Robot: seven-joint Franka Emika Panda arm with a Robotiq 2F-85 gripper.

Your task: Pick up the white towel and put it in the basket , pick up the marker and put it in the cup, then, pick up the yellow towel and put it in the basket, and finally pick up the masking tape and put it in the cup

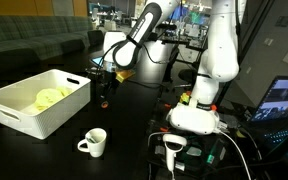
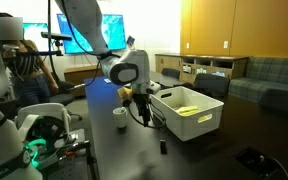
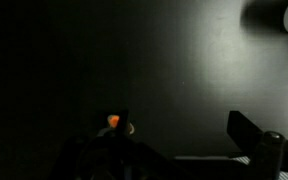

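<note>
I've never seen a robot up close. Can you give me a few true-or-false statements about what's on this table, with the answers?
1. The yellow towel lies inside the basket. True.
2. The cup sits inside the basket. False: it stands on the dark table, outside the basket.
3. The gripper is holding the yellow towel. False: it hangs beside the basket, and the towel lies apart from it.
4. The cup stands upright. True.

Office-like lab: monitors (image 2: 79, 35), couch (image 2: 274, 75), wooden cabinets (image 2: 224, 30).
</note>
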